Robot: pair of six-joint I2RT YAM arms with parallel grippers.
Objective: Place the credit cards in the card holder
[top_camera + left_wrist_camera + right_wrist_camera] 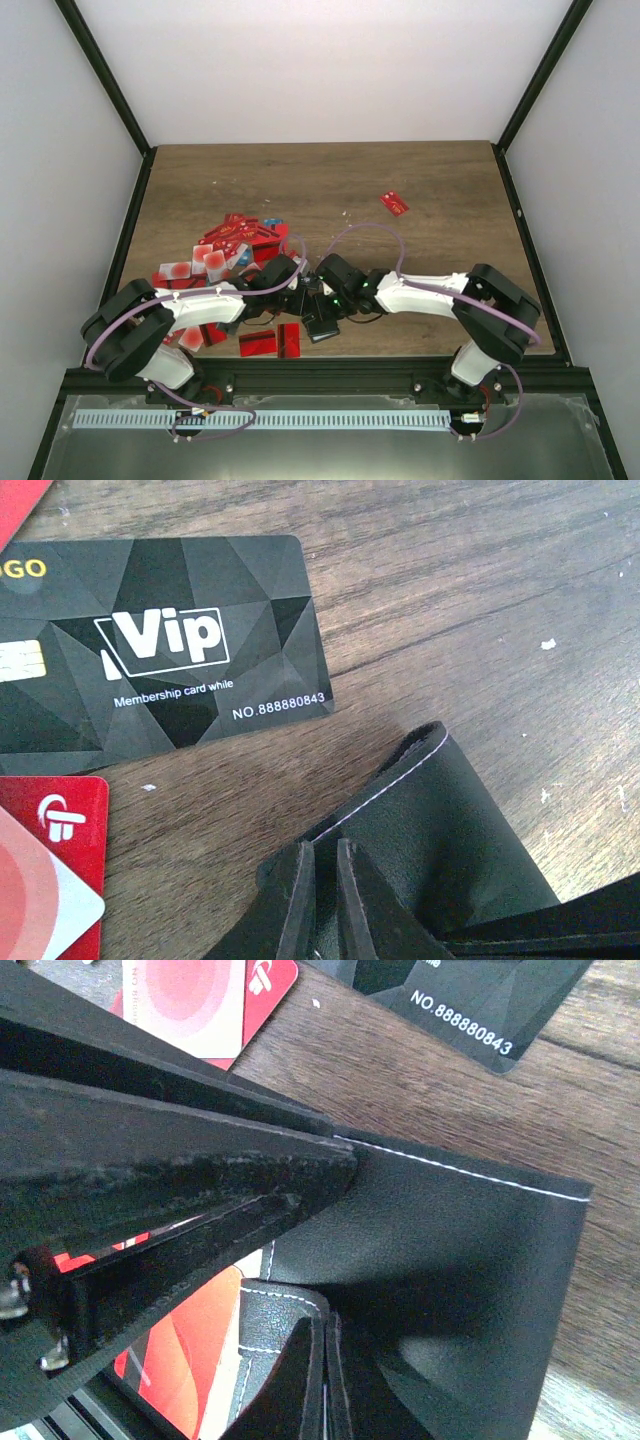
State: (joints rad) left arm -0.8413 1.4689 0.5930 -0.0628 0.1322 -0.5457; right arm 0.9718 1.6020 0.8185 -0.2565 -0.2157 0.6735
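The black card holder [322, 325] lies open near the table's front middle, between both grippers. In the left wrist view my left gripper [320, 848] is shut on the edge of its leather flap [440, 820]. My right gripper [328, 1320] is shut on a stitched strap of the card holder [450, 1260], and a red credit card [185, 1355] lies on the table beside it. Several red credit cards [230, 245] lie heaped to the left of the grippers. A black VIP card [160, 640] lies flat just beyond the holder.
One red card [394, 203] lies alone at the back right. Two more red cards [270, 342] sit near the front edge, left of the holder. A red and white card [50, 870] lies close to the left fingers. The left gripper's dark fingers [150, 1160] fill the right wrist view's upper left.
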